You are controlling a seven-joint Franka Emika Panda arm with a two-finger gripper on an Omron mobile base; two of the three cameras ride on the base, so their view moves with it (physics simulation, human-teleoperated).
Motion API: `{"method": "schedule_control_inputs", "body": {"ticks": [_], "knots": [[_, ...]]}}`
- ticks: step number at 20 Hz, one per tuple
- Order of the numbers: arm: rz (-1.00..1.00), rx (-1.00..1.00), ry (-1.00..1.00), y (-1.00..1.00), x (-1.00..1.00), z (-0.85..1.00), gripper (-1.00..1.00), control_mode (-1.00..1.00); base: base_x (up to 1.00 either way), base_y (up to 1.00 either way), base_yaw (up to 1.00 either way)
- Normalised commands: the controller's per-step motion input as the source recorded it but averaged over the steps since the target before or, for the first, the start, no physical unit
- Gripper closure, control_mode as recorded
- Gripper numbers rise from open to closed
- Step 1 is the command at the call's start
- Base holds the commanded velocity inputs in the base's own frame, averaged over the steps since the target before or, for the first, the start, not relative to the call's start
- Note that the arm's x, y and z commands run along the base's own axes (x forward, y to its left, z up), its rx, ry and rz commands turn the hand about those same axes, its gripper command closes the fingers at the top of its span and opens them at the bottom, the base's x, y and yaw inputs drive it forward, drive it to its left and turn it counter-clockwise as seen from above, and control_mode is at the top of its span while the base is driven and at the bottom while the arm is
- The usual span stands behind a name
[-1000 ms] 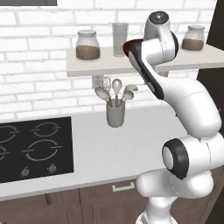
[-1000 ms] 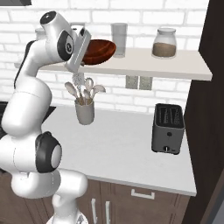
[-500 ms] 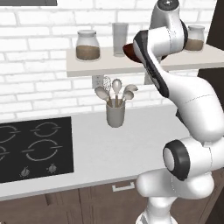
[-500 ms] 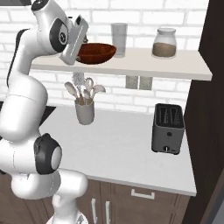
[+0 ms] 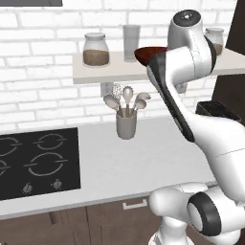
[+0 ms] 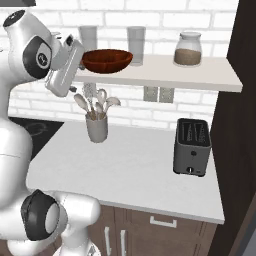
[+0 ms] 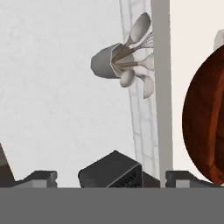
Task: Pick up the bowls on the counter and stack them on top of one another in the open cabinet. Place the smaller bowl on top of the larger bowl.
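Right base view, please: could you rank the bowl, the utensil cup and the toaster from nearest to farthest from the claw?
1. Bowl, right beside the claw, over the shelf.
2. Utensil cup, below on the counter.
3. Toaster, far right on the counter.

Shelf (image 6: 165, 76): on the wall above the utensil cup (image 6: 97, 128).
Bowl (image 6: 107, 59): at the shelf's front edge, above the cup.
Toaster (image 6: 192, 147): on the bench (image 6: 135, 170), right of the cup.
Cooktop (image 5: 36, 161): left of the cup.

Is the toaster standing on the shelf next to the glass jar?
No, the toaster stands on the grey counter, below the shelf that holds the jar.
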Motion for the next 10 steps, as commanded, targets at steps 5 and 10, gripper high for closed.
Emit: {"method": "schedule_control_inputs", "body": {"ticks": [5,10], "knots": [[0.03,-0.35,0.13,0.69,-1.0,-1.0,-1.0,-1.0,0.0,0.0,0.0],[0.07,-0.38,0.07,0.99,-0.97,-1.0,-1.0,-1.0,0.0,0.0,0.0]]}}
